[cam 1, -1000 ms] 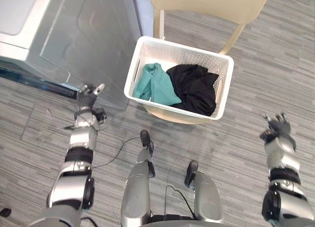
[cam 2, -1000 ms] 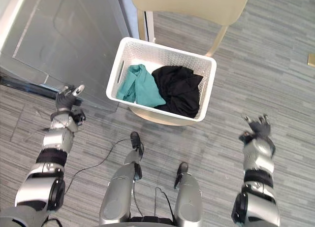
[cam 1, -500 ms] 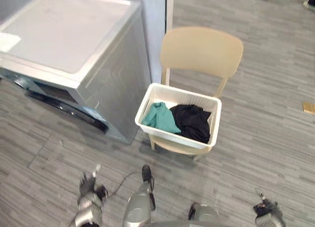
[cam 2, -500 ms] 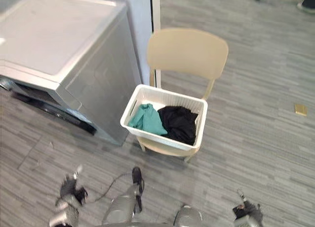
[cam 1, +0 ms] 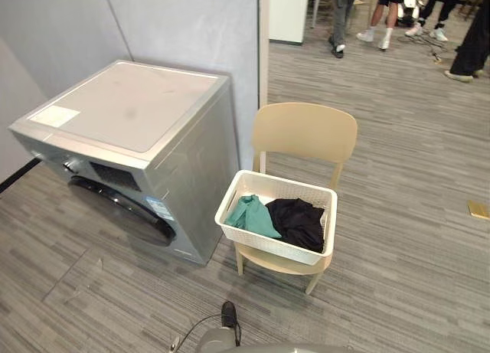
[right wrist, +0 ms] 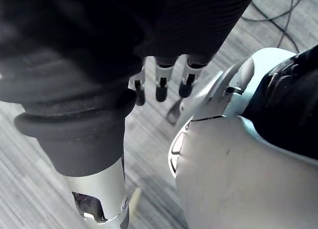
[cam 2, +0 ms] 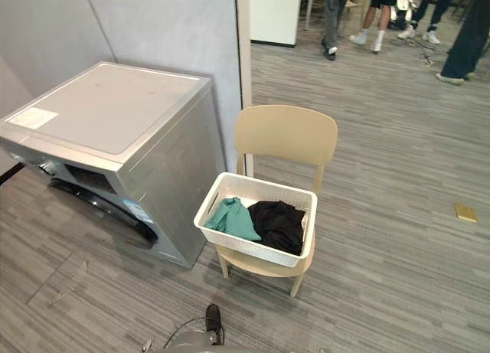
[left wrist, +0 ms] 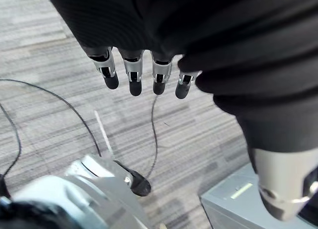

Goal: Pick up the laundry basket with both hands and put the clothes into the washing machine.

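A white laundry basket [cam 1: 268,249] stands on the seat of a beige chair [cam 1: 305,131]. Inside it lie a teal garment [cam 1: 251,214] on the left and a black garment [cam 1: 300,223] on the right. The silver washing machine [cam 1: 130,123] stands just left of the chair, its dark round door [cam 1: 122,205] facing front-left. My left hand [left wrist: 135,80] hangs over the grey floor with straight fingers, holding nothing. My right hand [right wrist: 161,86] hangs by my side, fingers relaxed and empty. Both hands are far from the basket.
A grey partition wall [cam 1: 184,24] rises behind the washer. Several people [cam 1: 383,16] stand at the far back right. A small yellow thing [cam 1: 478,209] lies on the floor to the right. Open striped floor stretches between me and the chair.
The head camera has lifted and pulled back, so the washer, chair and basket look smaller and farther. Both arms, raised a second ago, have sunk below the eye views' lower edge.
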Robot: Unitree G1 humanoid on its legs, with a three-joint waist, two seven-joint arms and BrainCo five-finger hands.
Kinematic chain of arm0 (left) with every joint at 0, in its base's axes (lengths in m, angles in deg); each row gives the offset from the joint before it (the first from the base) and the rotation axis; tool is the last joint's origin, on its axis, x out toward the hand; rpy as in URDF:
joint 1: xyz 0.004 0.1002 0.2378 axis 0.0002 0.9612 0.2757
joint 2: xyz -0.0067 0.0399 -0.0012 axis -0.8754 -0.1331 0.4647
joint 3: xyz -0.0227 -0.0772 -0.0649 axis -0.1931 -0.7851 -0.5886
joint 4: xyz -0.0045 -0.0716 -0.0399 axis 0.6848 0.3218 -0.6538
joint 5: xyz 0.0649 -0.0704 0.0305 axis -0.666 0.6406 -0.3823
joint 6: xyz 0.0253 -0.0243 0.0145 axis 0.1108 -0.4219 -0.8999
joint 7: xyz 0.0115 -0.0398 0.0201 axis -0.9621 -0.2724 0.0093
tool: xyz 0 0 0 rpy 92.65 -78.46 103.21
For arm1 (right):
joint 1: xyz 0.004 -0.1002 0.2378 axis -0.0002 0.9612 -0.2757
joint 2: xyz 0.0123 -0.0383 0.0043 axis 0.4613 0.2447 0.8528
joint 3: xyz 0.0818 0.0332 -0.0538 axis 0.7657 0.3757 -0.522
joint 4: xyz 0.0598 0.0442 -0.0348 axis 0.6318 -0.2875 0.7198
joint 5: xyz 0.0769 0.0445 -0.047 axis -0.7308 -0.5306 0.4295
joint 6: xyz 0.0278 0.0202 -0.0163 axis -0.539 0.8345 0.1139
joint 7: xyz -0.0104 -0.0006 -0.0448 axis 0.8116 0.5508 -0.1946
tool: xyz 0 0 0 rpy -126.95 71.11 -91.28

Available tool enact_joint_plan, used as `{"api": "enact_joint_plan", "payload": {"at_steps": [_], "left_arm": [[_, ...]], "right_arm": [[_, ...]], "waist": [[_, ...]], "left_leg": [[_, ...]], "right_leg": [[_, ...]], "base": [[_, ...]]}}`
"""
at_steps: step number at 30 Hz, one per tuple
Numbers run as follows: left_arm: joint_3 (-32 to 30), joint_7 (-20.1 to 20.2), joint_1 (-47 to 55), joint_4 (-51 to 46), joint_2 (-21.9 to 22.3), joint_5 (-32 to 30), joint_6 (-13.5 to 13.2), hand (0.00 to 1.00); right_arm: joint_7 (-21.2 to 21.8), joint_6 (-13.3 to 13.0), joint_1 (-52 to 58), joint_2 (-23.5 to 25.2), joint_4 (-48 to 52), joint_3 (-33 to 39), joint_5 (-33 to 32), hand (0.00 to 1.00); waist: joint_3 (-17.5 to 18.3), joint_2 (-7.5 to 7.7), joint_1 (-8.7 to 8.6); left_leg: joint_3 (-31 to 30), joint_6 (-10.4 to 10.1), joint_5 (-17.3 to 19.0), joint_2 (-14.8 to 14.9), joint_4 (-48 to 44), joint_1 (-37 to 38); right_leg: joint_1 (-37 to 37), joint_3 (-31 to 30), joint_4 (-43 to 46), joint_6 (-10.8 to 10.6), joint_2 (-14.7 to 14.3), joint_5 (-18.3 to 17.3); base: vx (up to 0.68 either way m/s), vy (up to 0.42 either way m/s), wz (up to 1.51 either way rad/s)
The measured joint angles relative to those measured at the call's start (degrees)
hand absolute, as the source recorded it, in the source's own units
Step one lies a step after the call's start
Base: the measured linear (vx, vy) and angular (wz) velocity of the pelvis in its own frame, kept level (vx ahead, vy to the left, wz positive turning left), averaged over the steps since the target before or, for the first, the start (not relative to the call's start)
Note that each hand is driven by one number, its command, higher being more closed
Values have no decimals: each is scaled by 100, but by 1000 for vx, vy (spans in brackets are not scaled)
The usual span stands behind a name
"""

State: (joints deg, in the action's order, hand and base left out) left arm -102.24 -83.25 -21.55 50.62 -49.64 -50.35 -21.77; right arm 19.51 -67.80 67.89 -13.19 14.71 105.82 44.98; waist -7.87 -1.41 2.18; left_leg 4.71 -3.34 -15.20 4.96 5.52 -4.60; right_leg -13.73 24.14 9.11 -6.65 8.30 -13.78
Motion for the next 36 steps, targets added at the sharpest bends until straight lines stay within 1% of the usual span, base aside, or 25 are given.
{"api": "enact_joint_plan", "payload": {"at_steps": [2, 4, 5, 6, 7, 8, 9, 10, 11, 14, 15, 16, 17, 19, 21, 23, 24, 25, 26, 27, 28, 29, 31, 33, 36], "left_arm": [[763, -1, -10, -846, -7, 355, -202, 0], [1084, 0, -70, -1399, 33, 518, -365, 0], [1091, -6, -202, -1478, 91, 516, -389, 0], [1074, -6, -270, -1417, 117, 516, -384, 0], [960, -13, -405, -1322, 142, 513, -371, 0], [713, -5, -424, -1282, 173, 512, -387, 0], [547, -8, -424, -1188, 188, 509, -386, 0], [253, -17, -436, -903, 230, 508, -383, 0], [-90, -23, -453, -625, 221, 491, -366, 0], [-618, -25, -387, -20, 258, 486, -232, 0], [-724, -26, -261, 247, 269, 305, -127, 0], [-721, -25, -233, 265, 269, 273, -114, 0], [-673, -19, -199, 360, 151, 159, -93, 0], [-598, -18, -65, 439, -25, 51, -46, 0], [-407, -16, -46, 441, -101, 53, -48, 0], [-171, -1, -124, 431, -125, 55, -76, 0], [-92, -1, -140, 433, -141, 55, -87, 0], [89, -3, -149, 433, -154, 55, -121, 0], [326, -5, -144, 432, -167, 54, -122, 0], [419, -9, -189, 430, -200, 51, -121, 0], [423, -16, -213, 426, -262, 50, -121, 0], [415, -16, -223, 382, -388, 40, -115, 0], [424, -12, -246, 272, -438, -26, -98, 0], [426, -9, -314, 148, -321, -74, -95, 0], [396, -5, -598, 72, -200, -59, -109, 0]], "right_arm": [[-7, -11, -112, -189, 43, -639, 219, 0], [-44, -63, -208, -230, 406, -986, 255, 0], [-103, -88, -290, -281, 517, -1114, 282, 0], [-130, -96, -364, -297, 524, -1145, 303, 0], [-148, -141, -452, -250, 545, -1216, 331, 0], [-195, -191, -571, -233, 607, -1351, 341, 0], [-236, -225, -584, -216, 677, -1369, 339, 0], [-258, -268, -618, -200, 759, -1368, 334, 0], [-251, -269, -622, -160, 755, -1349, 312, 0], [-255, -268, -636, -180, 574, -1288, 213, 0], [-251, -221, -735, -244, 302, -1066, 211, 0], [-251, -212, -731, -270, 257, -1047, 211, 0], [-241, -157, -796, -190, 139, -966, 212, 0], [-227, -112, -824, -64, 47, -960, 213, 0], [-223, -102, -823, -82, 52, -961, 215, 0], [-218, -80, -796, -217, 48, -1064, 216, 0], [-222, -97, -792, -253, 90, -1099, 221, 0], [-227, -150, -802, -376, 179, -1109, 215, 0], [-229, -161, -746, -443, 298, -1182, 165, 0], [-226, -162, -729, -453, 322, -1230, 104, 0], [-207, -170, -710, -400, 330, -1250, 27, 0], [-177, -178, -670, -194, 338, -1365, -133, 0], [-119, -207, -543, -6, 566, -1507, -366, 0], [-126, -204, -478, 64, 685, -1559, -490, 0], [-133, -197, -478, 86, 774, -1484, -510, 0]], "waist": [[-41, -82, 47], [-176, -124, 119], [-329, -262, 188], [-341, -157, 179], [-490, 150, 196], [-496, 218, 179], [-509, 251, 181], [-482, 192, 181], [-456, 150, 178], [-345, -18, 163], [-279, -204, 143], [-241, -260, 130], [-280, -113, 123], [-227, 33, 151], [-222, 150, 171], [-190, 92, 157], [-190, 76, 156], [-213, 79, 29], [-215, -104, -106], [-231, -146, -162], [-256, -125, -170], [-299, -27, -148], [-325, 177, -184], [-339, 187, -271], [-351, 137, -365]], "left_leg": [[-602, -3, -407, -27, -55, -611], [-1132, -172, -424, -129, -317, -1282], [-1258, -404, -44, -190, -252, -1452], [-1023, -358, 443, -205, -262, -1483], [74, 295, 587, -293, -827, -1691], [892, 690, 697, -258, -1864, -1873], [1179, 889, 887, -149, -2304, -1860], [1437, 928, 1187, 101, -2896, -1652], [1470, 626, 1588, 389, -3221, -1312], [1444, 30, 1923, 979, -2908, -563], [1205, -587, 1587, 1046, -1354, 211], [1167, -600, 1587, 1015, -1167, 320], [1092, -567, 1412, 823, -886, 444], [978, -463, 1490, 563, -1009, 449], [942, -289, 1749, 386, -1365, 421], [834, -60, 2199, 111, -1845, 194], [791, -2, 2262, -2, -1871, 160], [647, 105, 2353, -180, -1832, 231], [479, 208, 2383, -201, -1808, 312], [328, 278, 2401, -171, -1787, 390], [284, 311, 2403, -154, -1745, 459], [267, 333, 2399, -132, -1624, 605], [289, 330, 2401, -125, -1434, 857], [348, 321, 2406, -95, -1284, 1001], [516, 163, 2502, 83, -997, 1291]], "right_leg": [[632, 427, 948, 89, 6, -403], [1237, 803, 1887, 154, 108, -896], [1265, 1193, 2135, 186, 154, -1024], [1187, 1421, 2090, 211, 271, -1007], [1163, 1868, 2079, 315, 671, -912], [1126, 2214, 2026, 363, 939, -798], [1066, 2415, 1922, 375, 972, -723], [880, 2729, 1700, 386, 969, -573], [743, 2938, 1547, 382, 968, -442], [667, 3217, 1334, 265, 895, -208], [594, 3388, 1215, 143, 819, -20], [590, 3376, 1187, 112, 811, 25], [507, 3260, 1028, 129, 865, 242], [413, 3023, 858, 124, 1025, 487], [291, 2928, 931, 4, 1273, 573], [338, 2842, 1493, -102, 1745, 658], [426, 2725, 1758, -10, 1943, 691], [739, 2082, 2364, 766, 2207, 865], [1169, 824, 2805, 1052, 2034, 1095], [1420, -62, 3034, 702, 1636, 822], [1595, -467, 3260, 584, 1349, 639], [1989, -932, 3707, 482, 870, 319], [2522, -769, 3904, 487, 432, 25], [2906, -282, 3443, 490, 375, 29], [3086, 340, 1589, 411, 287, 459]], "base": [[-164, -77, 120], [-256, -93, 147], [-230, -82, 173], [-220, -47, 180], [-128, -57, 172], [-93, -61, 162], [-100, -98, 144], [-127, -49, 122], [-125, -21, 110], [-39, 108, 93], [57, 224, 77], [76, 293, 83], [43, 198, 43], [71, 227, 42], [60, 195, 22], [3, 245, 21], [-73, 261, 43], [-32, 285, 64], [28, 321, 75], [83, 234, 59], [75, 164, 36], [75, 80, 19], [121, 2, 14], [148, -55, 8], [260, -138, 9]]}}
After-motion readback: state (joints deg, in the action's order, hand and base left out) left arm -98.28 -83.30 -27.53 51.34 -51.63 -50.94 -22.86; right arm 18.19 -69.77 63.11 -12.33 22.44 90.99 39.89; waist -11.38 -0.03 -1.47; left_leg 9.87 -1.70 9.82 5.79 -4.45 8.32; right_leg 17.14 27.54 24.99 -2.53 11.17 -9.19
